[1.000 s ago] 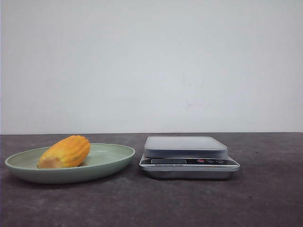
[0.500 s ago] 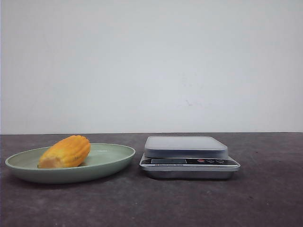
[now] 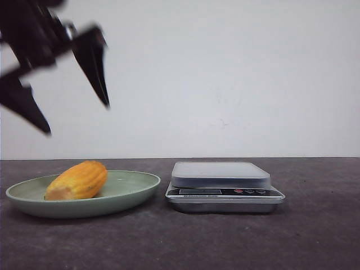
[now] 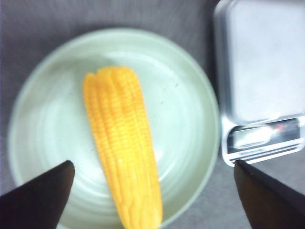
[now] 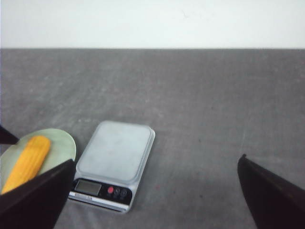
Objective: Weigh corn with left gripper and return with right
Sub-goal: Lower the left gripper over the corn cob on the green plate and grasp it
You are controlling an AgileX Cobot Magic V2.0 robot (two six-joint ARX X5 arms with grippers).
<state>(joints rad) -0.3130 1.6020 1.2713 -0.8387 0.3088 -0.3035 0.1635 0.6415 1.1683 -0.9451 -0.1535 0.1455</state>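
Note:
The corn (image 3: 77, 180) is a yellow-orange cob lying in a pale green plate (image 3: 132, 191) on the left of the dark table. It also shows in the left wrist view (image 4: 125, 143) and the right wrist view (image 5: 26, 161). A silver scale (image 3: 224, 185) with a bare grey platform stands right of the plate. My left gripper (image 3: 76, 118) is open and empty, high above the corn; in its wrist view (image 4: 152, 174) the fingers straddle the cob from above. My right gripper (image 5: 155, 171) is open and empty, well above the table; it is out of the front view.
The scale (image 4: 259, 81) sits close beside the plate's rim (image 4: 209, 109). Its display and buttons (image 5: 116, 192) face the robot. Bare dark table lies right of the scale (image 5: 214, 143). A white wall stands behind.
My left gripper has come into the front view at the upper left, above the plate. The corn, plate and scale have not moved.

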